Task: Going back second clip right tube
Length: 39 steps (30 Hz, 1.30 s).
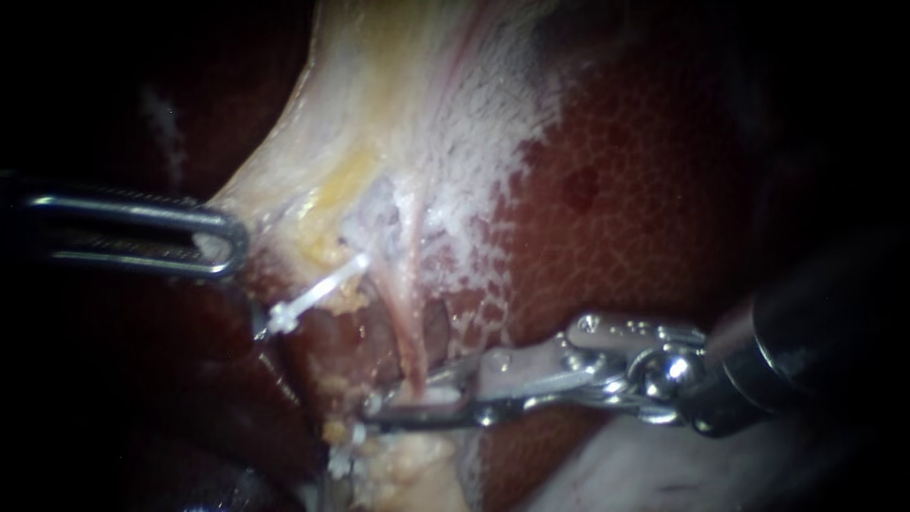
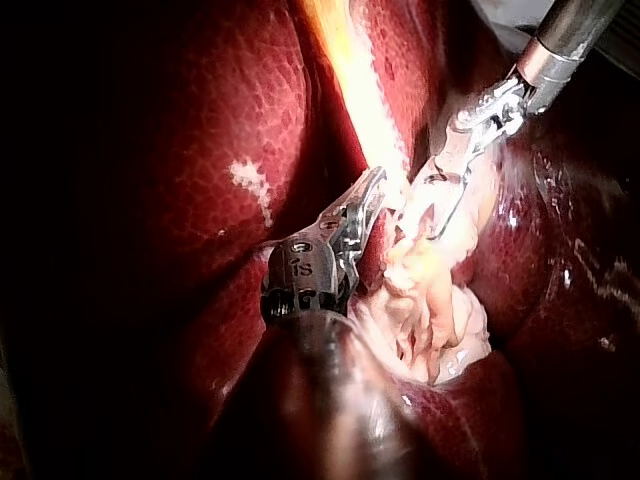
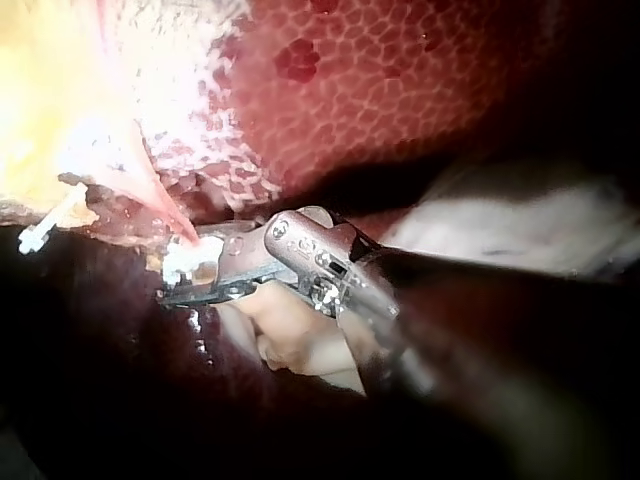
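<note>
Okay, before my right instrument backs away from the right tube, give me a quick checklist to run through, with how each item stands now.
1. White clip sits at the right tube: ok, the right wrist view shows it there.
2. Right instrument jaws open: not yet, they look nearly shut.
3. Those jaws free of the clip: cannot tell.
4. Left instrument shut on pale tissue, holding it stretched: ok.
5. Other white clip apart from the right instrument's way out: ok.

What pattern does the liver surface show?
The liver is dark red with a fine pale net; clearest in the right wrist view.
</note>
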Each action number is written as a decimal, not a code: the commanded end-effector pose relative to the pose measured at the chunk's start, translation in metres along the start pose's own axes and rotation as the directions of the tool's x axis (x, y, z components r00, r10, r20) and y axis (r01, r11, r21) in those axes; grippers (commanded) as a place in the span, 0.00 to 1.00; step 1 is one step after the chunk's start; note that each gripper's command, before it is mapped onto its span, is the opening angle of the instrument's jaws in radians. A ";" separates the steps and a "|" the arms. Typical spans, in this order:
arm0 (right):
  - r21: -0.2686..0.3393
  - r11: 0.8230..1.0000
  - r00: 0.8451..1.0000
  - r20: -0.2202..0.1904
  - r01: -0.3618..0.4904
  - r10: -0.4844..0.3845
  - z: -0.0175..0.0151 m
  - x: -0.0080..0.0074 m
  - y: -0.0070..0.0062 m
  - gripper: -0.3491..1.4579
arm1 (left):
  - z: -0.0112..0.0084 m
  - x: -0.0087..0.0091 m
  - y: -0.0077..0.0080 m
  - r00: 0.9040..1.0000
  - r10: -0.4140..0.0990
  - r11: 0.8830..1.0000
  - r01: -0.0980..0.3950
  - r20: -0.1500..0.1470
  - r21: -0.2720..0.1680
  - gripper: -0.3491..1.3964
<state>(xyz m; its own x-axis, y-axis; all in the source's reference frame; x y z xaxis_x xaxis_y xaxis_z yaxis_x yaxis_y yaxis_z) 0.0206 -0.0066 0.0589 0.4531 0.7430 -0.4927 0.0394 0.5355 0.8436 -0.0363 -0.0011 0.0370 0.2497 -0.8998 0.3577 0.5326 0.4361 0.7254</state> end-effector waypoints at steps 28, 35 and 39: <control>-0.130 0.948 0.954 -0.039 0.290 -0.297 -0.0033 -0.0013 0.0010 0.52 | 0.0001 0.0002 0.0002 1.000 0.002 1.000 -0.002 0.000 0.000 0.00; -0.152 0.934 0.942 -0.040 0.324 -0.334 -0.0052 -0.0013 0.0007 0.52 | 0.0003 0.0003 0.0003 1.000 0.002 1.000 -0.002 0.001 0.000 0.00; -0.150 0.915 0.923 -0.034 0.374 -0.383 -0.0072 -0.0011 0.0001 0.52 | 0.0003 0.0004 0.0004 1.000 0.003 1.000 -0.003 0.001 0.000 0.00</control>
<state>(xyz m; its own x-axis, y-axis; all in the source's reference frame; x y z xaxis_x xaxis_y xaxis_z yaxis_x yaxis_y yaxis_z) 0.0134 -0.0043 0.0578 0.3708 0.4819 -0.7939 0.0759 0.8363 0.5430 -0.0362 -0.0013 0.0376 0.2507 -0.8987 0.3599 0.5320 0.4385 0.7243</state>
